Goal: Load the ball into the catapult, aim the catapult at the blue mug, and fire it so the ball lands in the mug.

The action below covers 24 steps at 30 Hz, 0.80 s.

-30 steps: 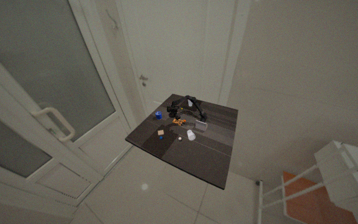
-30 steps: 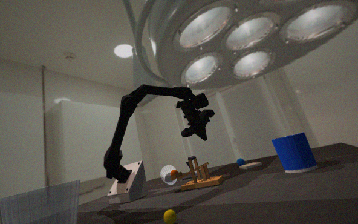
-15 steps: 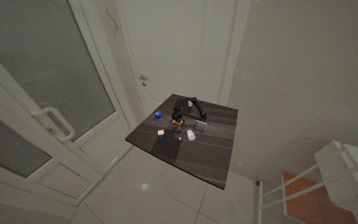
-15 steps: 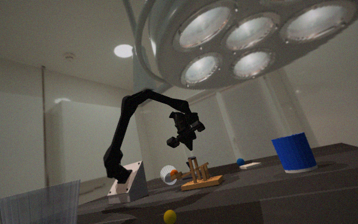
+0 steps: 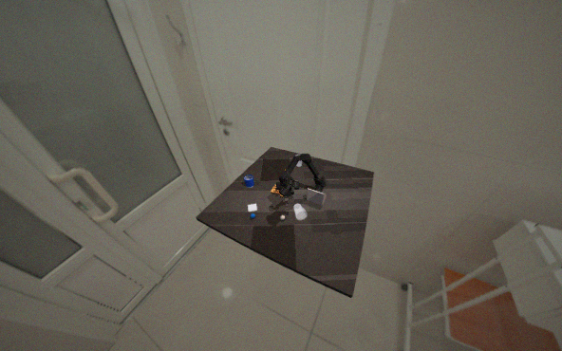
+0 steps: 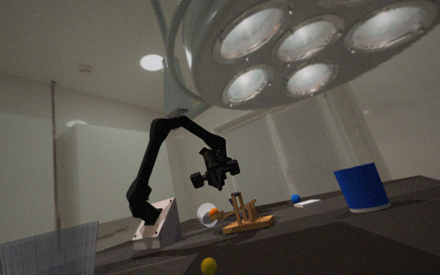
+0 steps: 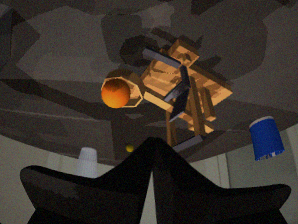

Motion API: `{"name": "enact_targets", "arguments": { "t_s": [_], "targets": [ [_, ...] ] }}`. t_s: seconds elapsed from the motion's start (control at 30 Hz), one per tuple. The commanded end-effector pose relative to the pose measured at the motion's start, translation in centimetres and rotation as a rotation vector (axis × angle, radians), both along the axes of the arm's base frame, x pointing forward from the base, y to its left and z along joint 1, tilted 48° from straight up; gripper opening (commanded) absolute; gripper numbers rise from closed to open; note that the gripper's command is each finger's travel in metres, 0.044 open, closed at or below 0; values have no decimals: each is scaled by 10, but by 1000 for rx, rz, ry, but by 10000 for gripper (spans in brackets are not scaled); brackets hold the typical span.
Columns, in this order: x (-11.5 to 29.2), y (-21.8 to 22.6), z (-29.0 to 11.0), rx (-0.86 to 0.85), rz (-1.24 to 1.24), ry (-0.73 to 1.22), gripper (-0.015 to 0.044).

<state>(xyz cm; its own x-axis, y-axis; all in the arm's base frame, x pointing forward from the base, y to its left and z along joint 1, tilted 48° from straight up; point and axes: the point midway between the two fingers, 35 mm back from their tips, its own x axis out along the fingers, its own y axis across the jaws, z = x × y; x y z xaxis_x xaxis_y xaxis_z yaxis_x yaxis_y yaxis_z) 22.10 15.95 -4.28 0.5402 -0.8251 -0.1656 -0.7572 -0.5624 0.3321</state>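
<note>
1. Hovering my gripper [image 6: 218, 184] just above the catapult [image 6: 245, 217], fingers clenched tight together, nothing between them.
2. Catapult = wooden frame on a flat base, sitting on the dark bench [image 5: 330, 247] near its middle, close in front of my arm's base [image 6: 162, 227].
3. Orange ball [image 7: 116, 94] already sits in the catapult's cup, at the end of the throwing arm; wrist view shows it left of the frame.
4. Blue mug [image 6: 361, 187] stands upright near the bench's far-left corner in the top view, apart from the catapult.
5. White flat block [image 5: 252, 207] and small blue ball [image 5: 252, 215] lie near the left edge, blue ball just beside the block.
6. Translucent cup [image 5: 300, 212] lies on its side toward the bench's middle, pale ball [image 5: 283, 216] near it.
7. Yellow ball [image 6: 209, 265] rests on the bench close to the exterior cam.
8. Can't tell exactly where the catapult is aimed.
</note>
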Motion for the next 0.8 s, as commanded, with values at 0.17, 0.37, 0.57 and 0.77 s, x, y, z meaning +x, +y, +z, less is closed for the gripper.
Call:
{"name": "enact_targets", "arguments": {
  "t_s": [0.17, 0.37, 0.57, 0.77],
  "targets": [
    [-9, -8, 4, -115, 56, 57, 0],
    [-8, -10, 1, -116, 56, 58, 0],
    [-5, -17, -6, -118, 56, 59, 0],
    [-3, -23, -14, -121, 56, 60, 0]
  ]
}}
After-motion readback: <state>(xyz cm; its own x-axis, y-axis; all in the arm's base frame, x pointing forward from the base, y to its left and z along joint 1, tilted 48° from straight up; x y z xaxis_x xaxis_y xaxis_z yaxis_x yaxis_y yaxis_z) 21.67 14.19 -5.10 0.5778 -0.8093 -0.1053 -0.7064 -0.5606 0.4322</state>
